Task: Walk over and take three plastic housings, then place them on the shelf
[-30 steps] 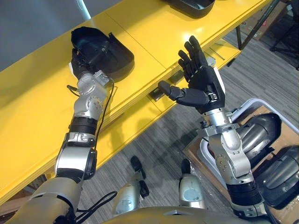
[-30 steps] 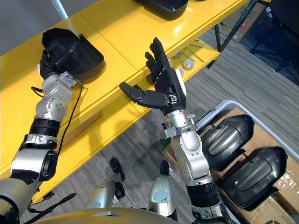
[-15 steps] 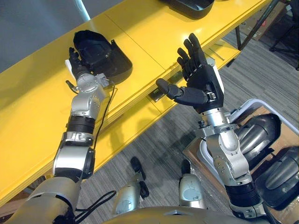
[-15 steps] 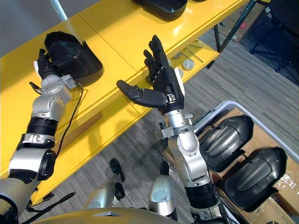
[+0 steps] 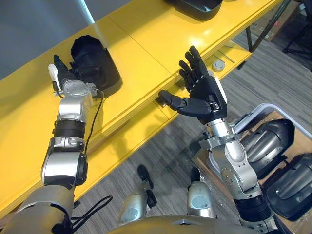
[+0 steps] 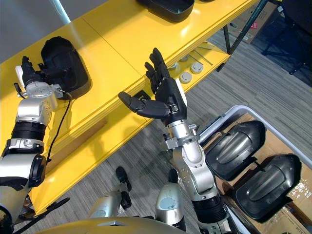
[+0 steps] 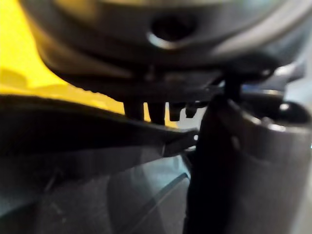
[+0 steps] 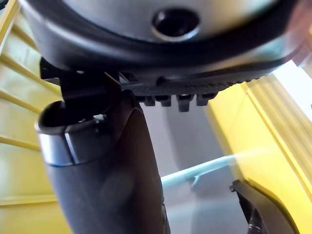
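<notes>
A black plastic housing (image 5: pixel 95 66) lies flat on the yellow shelf (image 5: pixel 141 44), towards its left end. My left hand (image 5: pixel 66 80) is at the housing's left rim, with fingers spread outside it and the thumb over its hollow; the left wrist view shows the housing (image 7: pixel 97 185) right against the thumb (image 7: pixel 243 165). My right hand (image 6: pixel 165 95) is open, palm facing left and fingers spread, above the shelf's front edge and holding nothing. A second housing (image 6: pixel 163 7) lies further along the shelf.
Two more housings (image 6: pixel 234 146) (image 6: pixel 265 180) lie in a pale tub (image 6: pixel 243 109) on cardboard on the floor at lower right. Small round metal parts (image 6: pixel 191 68) sit on the shelf's lower ledge. Grey carpet runs along the shelf's front.
My left arm has swung to the left and the housing has shifted left and turned a little. The right hand has drifted slightly left, still open.
</notes>
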### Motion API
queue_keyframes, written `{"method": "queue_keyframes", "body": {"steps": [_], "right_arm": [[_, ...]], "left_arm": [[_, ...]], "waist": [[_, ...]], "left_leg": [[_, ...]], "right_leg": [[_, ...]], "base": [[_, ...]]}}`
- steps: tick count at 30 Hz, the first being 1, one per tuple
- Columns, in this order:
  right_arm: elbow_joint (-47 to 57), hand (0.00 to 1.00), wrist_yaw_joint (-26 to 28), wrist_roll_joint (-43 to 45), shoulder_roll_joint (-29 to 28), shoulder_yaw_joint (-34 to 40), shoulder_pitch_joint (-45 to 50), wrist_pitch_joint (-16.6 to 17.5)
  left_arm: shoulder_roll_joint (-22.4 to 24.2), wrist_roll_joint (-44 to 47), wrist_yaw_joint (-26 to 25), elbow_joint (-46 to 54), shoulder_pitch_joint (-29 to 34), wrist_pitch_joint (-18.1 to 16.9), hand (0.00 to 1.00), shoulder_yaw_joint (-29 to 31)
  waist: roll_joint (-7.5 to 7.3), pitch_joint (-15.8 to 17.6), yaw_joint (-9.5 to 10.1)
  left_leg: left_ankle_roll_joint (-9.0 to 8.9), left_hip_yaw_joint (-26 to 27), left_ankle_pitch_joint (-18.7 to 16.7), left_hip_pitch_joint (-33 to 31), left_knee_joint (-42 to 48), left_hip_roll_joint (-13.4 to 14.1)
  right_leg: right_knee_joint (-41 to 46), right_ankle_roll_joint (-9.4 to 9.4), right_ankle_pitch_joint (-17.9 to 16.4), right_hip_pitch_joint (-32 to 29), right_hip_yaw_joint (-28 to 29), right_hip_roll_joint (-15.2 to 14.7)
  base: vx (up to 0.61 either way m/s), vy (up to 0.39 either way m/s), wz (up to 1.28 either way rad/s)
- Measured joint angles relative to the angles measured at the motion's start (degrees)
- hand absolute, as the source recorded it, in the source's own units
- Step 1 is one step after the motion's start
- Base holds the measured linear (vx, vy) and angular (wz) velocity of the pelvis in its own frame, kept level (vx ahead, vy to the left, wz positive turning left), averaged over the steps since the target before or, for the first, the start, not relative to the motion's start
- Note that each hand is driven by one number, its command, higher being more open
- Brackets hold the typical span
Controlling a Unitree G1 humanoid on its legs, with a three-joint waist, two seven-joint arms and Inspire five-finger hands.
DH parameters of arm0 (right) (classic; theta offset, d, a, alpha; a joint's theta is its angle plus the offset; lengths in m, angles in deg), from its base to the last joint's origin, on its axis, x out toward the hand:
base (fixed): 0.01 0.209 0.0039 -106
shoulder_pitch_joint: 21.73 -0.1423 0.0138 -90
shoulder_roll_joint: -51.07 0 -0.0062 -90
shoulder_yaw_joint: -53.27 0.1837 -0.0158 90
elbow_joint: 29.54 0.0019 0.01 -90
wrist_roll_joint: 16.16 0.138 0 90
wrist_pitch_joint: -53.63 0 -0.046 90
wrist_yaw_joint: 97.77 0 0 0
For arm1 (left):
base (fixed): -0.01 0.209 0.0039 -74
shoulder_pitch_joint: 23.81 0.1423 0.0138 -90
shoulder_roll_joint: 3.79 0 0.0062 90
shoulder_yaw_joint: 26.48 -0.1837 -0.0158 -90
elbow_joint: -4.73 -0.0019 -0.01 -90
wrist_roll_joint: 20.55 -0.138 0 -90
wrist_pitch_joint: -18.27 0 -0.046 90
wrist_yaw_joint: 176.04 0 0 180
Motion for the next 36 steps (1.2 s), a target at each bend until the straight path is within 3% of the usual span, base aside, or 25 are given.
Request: {"method": "queue_keyframes", "body": {"steps": [4,9,14,19,22,25,27,28,31,34,36], "right_arm": [[0.1,1.00,1.2,0.0,-0.5,-0.8,1.4,0.0],[1.2,1.00,2.2,-0.1,-1.1,-2.2,1.3,0.0],[1.4,1.00,2.0,-0.2,-1.7,-3.2,1.4,0.0],[1.2,1.00,2.0,-0.8,-1.6,-4.9,2.9,0.2],[0.9,1.00,2.0,-0.8,-1.4,-6.6,4.0,0.6],[0.7,1.00,2.1,-2.3,-1.3,-8.2,5.7,2.0],[0.5,1.00,2.4,-2.5,-1.0,-8.8,6.0,2.0],[0.1,1.00,3.0,-2.5,-1.0,-9.0,5.9,2.0],[-1.7,1.00,4.8,-2.6,-1.0,-10.7,5.1,2.4],[-2.2,1.00,5.9,-3.0,-1.0,-12.8,3.7,2.4],[-5.1,1.00,5.5,-5.3,-1.9,-13.4,0.2,2.4]], "left_arm": [[-0.1,9.6,1.4,1.1,2.3,-5.8,1.00,-0.7],[1.3,12.1,1.4,9.1,7.3,-11.8,1.00,-2.8],[1.9,10.2,1.1,19.1,7.4,-12.0,1.00,-2.9],[1.5,-3.9,-0.5,21.5,7.3,-10.4,1.00,-2.8],[-2.9,-13.8,-0.7,20.6,6.9,-6.2,1.00,-2.8],[-7.3,-16.6,-0.9,18.0,5.6,-6.0,1.00,-2.7],[-7.5,-16.4,-1.5,17.5,5.1,-6.4,1.00,-2.3],[-7.5,-15.6,-2.1,17.4,5.1,-7.2,1.00,-2.1],[-7.2,-7.6,-2.4,20.4,9.1,-14.0,1.00,0.3],[-2.6,-7.1,-2.1,33.2,22.1,-21.1,1.00,3.1],[5.9,-5.5,-0.5,47.6,34.7,-25.9,1.00,2.6]], "waist": [[0.37,-0.2,0.05],[0.72,-0.5,0.49],[0.84,-0.9,1.67],[1.60,-3.4,1.79],[1.58,-4.6,1.82],[1.63,-6.1,2.61],[1.61,-6.6,3.27],[1.56,-6.8,3.74],[1.13,-7.3,4.91],[0.72,-7.9,6.04],[-0.20,-8.7,8.36]], "left_leg": [[-0.31,-0.3,-0.2,0.0,-0.1,-0.1],[-0.33,-1.7,-0.2,0.0,0.0,-0.3],[-0.27,-2.3,-0.2,0.0,0.0,-0.5],[0.03,-2.9,0.0,0.3,0.0,-0.9],[-0.06,-3.0,-0.1,1.0,-0.1,-0.9],[-0.49,-3.7,-0.4,1.0,-0.2,-0.8],[-0.51,-4.2,-0.4,1.0,-0.2,-0.9],[-0.51,-4.5,-0.4,0.9,-0.2,-0.9],[-0.49,-5.8,-0.4,0.9,-0.2,-1.1],[-0.56,-7.8,-0.3,0.9,-0.2,-1.8],[-0.61,-9.6,-0.3,0.9,-0.2,-2.2]], "right_leg": [[-0.2,-0.11,-0.1,0.3,-0.2,-0.1],[-1.1,-0.06,0.1,1.7,-1.8,-0.2],[-1.1,-0.01,0.1,2.2,-2.5,-0.4],[-2.0,0.37,0.3,3.4,-3.4,-0.7],[-2.0,0.28,0.2,4.1,-3.6,-0.6],[-2.1,-0.02,-0.1,4.7,-4.7,-0.6],[-2.1,-0.10,-0.3,5.0,-5.2,-0.6],[-2.1,-0.11,-0.4,5.2,-5.4,-0.6],[-2.1,-0.15,-0.6,6.2,-7.0,-0.7],[-2.4,0.16,-0.8,7.6,-9.2,-1.2],[-3.4,0.18,-0.9,9.2,-11.4,-1.1]], "base": [[0.00,-0.001,0.04],[-0.01,0.004,0.13],[0.00,-0.002,0.08],[0.04,-0.010,0.07],[0.02,-0.018,0.00],[0.01,-0.021,0.10],[0.01,-0.020,0.16],[0.00,-0.010,0.21],[0.00,-0.010,0.22],[0.03,-0.005,0.35],[0.04,-0.013,0.40]]}}
